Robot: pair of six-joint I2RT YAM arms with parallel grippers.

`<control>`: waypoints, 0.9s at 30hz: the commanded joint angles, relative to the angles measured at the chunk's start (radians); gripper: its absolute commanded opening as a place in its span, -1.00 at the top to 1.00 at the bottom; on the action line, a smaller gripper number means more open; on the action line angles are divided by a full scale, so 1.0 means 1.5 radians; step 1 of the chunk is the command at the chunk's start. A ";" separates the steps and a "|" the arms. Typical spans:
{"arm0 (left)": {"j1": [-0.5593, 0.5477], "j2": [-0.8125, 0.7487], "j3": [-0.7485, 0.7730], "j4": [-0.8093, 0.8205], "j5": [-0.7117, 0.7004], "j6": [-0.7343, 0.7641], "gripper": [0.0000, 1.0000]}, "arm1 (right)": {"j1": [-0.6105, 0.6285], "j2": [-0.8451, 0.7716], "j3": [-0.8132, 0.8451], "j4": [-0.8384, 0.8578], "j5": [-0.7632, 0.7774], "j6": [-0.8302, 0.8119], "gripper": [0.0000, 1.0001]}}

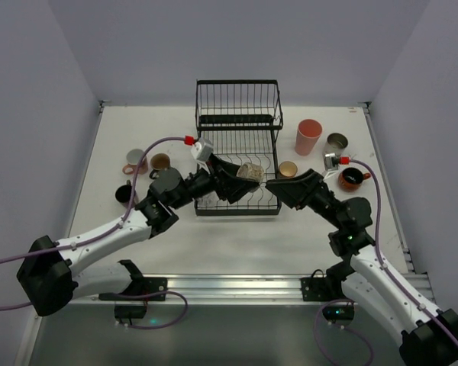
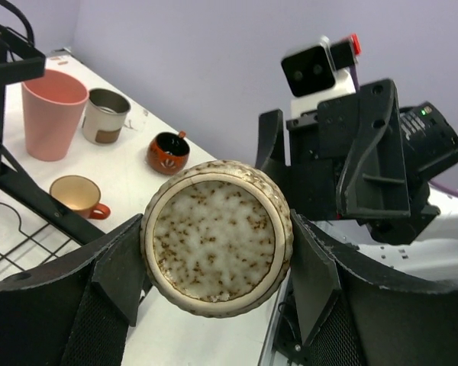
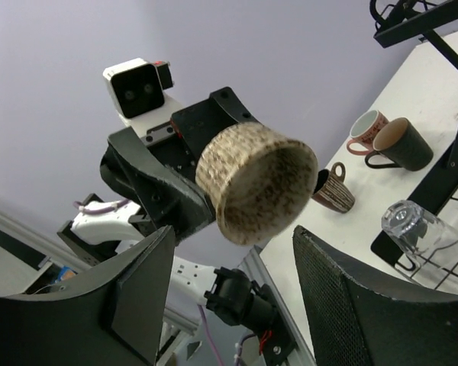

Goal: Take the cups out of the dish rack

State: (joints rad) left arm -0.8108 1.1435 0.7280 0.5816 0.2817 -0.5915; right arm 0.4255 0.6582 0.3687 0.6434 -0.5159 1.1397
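My left gripper [image 1: 246, 177] is shut on a speckled beige cup [image 1: 250, 171] and holds it sideways above the front of the black wire dish rack [image 1: 237, 97]. In the left wrist view the cup [image 2: 215, 236] fills the gap between the fingers [image 2: 113, 268], bottom toward the camera. My right gripper [image 1: 274, 186] is open and empty, just right of the cup and facing its mouth. In the right wrist view the cup [image 3: 256, 181] sits beyond my open fingers [image 3: 130, 293], not touching them. A clear glass [image 3: 411, 223] lies on the rack's lower tray.
Right of the rack stand a tall pink tumbler [image 1: 308, 137], a beige-grey cup [image 1: 337, 142], an orange-red mug [image 1: 353, 179] and a small peach cup [image 1: 288, 169]. Left of it stand a pink-white mug [image 1: 135, 160], a brown mug [image 1: 160, 162] and a dark striped mug [image 1: 124, 194].
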 commanded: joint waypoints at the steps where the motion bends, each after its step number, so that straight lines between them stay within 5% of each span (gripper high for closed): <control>1: 0.003 0.006 0.007 0.079 0.068 -0.014 0.30 | 0.003 0.060 0.043 0.103 -0.038 0.033 -0.33; 8: 0.001 0.049 0.010 0.102 0.136 -0.021 0.27 | 0.004 0.175 0.068 0.236 -0.079 0.121 -0.24; 13: -0.005 0.068 0.010 0.107 0.154 -0.015 0.26 | 0.010 0.215 0.074 0.304 -0.067 0.151 0.32; 16: -0.007 0.061 0.009 0.068 0.126 0.009 0.00 | 0.014 0.207 0.066 0.300 -0.039 0.140 0.66; 17: -0.008 0.052 0.009 0.053 0.115 0.022 -0.35 | 0.015 0.195 0.064 0.294 -0.031 0.135 0.86; 19: -0.007 0.038 0.011 0.001 0.075 0.039 -0.80 | 0.015 0.180 0.061 0.251 -0.013 0.112 0.98; 21: -0.008 0.009 0.015 -0.062 0.017 0.068 -0.95 | 0.013 0.150 0.063 0.195 -0.001 0.075 1.00; 23: -0.007 -0.026 0.019 -0.111 -0.030 0.098 -1.00 | 0.011 0.128 0.069 0.144 0.003 0.020 1.00; 27: -0.007 -0.087 0.022 -0.259 -0.175 0.131 -1.00 | -0.002 0.071 0.129 -0.128 0.053 -0.116 1.00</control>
State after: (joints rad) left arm -0.8215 1.0821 0.7273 0.3748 0.2226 -0.4686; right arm 0.4362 0.8200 0.4667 0.7204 -0.5304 1.1667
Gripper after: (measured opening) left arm 0.997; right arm 0.110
